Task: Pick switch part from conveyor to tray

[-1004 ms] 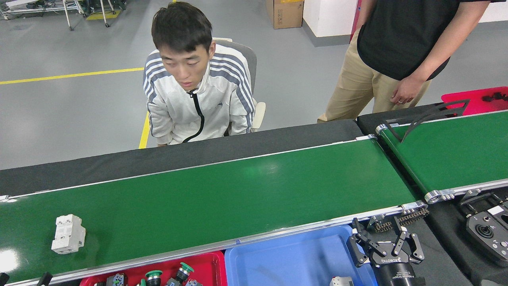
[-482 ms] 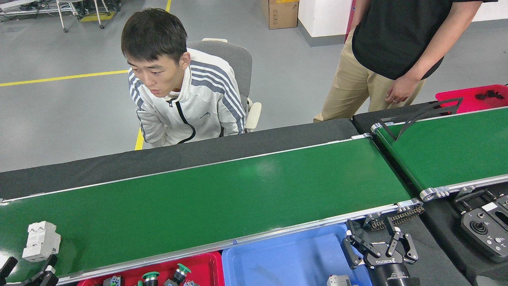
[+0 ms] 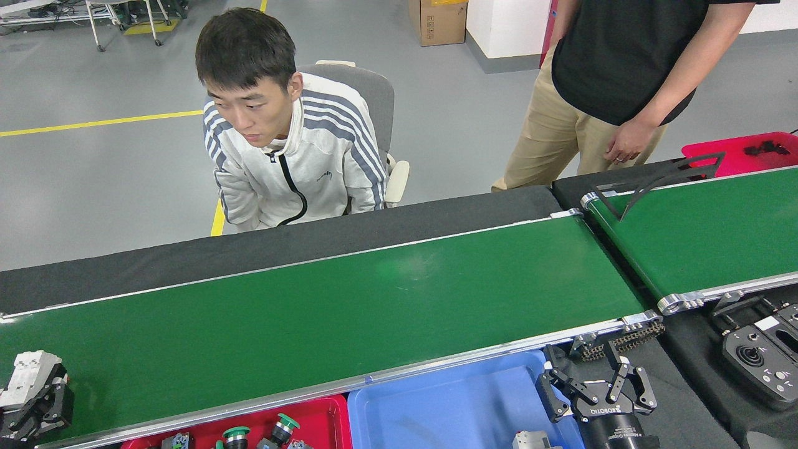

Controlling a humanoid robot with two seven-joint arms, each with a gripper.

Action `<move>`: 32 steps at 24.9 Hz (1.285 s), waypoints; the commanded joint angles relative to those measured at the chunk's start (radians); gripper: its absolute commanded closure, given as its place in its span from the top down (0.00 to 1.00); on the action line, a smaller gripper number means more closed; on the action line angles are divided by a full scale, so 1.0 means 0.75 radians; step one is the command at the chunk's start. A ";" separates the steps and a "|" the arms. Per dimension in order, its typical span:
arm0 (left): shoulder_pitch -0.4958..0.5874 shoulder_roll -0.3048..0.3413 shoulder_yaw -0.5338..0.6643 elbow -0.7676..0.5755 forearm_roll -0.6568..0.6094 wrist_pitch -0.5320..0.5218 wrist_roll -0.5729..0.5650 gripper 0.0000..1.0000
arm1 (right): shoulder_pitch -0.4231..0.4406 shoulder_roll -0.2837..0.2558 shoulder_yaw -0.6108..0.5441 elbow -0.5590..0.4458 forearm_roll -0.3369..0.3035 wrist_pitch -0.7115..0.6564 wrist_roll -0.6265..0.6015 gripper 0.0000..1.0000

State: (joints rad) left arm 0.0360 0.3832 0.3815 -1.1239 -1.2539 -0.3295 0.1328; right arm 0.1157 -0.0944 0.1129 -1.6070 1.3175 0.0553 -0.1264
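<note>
Left pincer [image 3: 31,399]: black fingers are closing around the white blocky plastic switch part [image 3: 25,373], gripping it at the far left edge.
Switch part: sitting between those fingers, over the left end of the long glossy dark-green conveyor [image 3: 349,318].
Right pincer [image 3: 595,390]: fingers are spreading wide, holding nothing, hovering just right of the blue plastic tray [image 3: 449,405].
Red tray [image 3: 318,415]: lying between the two pincers, holding green-capped push buttons [image 3: 283,425].
</note>
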 commanded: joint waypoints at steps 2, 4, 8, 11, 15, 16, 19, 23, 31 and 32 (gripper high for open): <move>0.079 -0.047 -0.020 -0.209 0.009 -0.076 0.007 0.03 | -0.017 -0.005 -0.009 -0.021 0.000 0.002 -0.001 1.00; 0.169 -0.096 -0.053 -0.422 0.034 -0.138 0.003 0.02 | -0.017 -0.009 -0.013 -0.023 0.000 0.002 0.001 1.00; 0.343 -0.178 -0.226 -0.825 0.044 -0.199 -0.075 0.04 | -0.017 -0.044 -0.018 -0.048 -0.002 -0.002 0.001 1.00; 0.332 -0.339 -0.419 -0.874 0.034 -0.225 -0.206 0.07 | -0.015 -0.068 -0.024 -0.099 -0.008 0.000 0.003 1.00; 0.310 -0.419 -0.584 -0.874 0.011 -0.234 -0.298 0.16 | -0.015 -0.070 -0.026 -0.109 -0.008 -0.002 0.046 1.00; 0.302 -0.423 -0.644 -0.874 -0.009 -0.232 -0.298 0.16 | -0.015 -0.070 -0.034 -0.111 -0.010 -0.004 0.046 1.00; 0.296 -0.466 -0.719 -0.874 -0.050 -0.221 -0.298 0.28 | -0.015 -0.073 -0.054 -0.109 -0.014 -0.057 0.046 1.00; 0.296 -0.564 -0.738 -0.874 -0.120 -0.219 -0.302 0.83 | -0.011 -0.075 -0.167 -0.109 -0.094 -0.278 0.048 1.00; 0.291 -0.630 -0.707 -0.874 -0.120 -0.195 -0.285 1.00 | 0.013 -0.075 -0.216 -0.107 -0.096 -0.303 0.046 1.00; 0.289 -0.636 -0.634 -0.876 -0.120 -0.166 -0.281 1.00 | 0.026 -0.075 -0.228 -0.109 -0.094 -0.303 0.046 1.00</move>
State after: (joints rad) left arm 0.2612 -0.0883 -0.1242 -1.7658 -1.3420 -0.4778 -0.0939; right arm 0.1349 -0.1402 -0.0472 -1.6752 1.2485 -0.1673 -0.0883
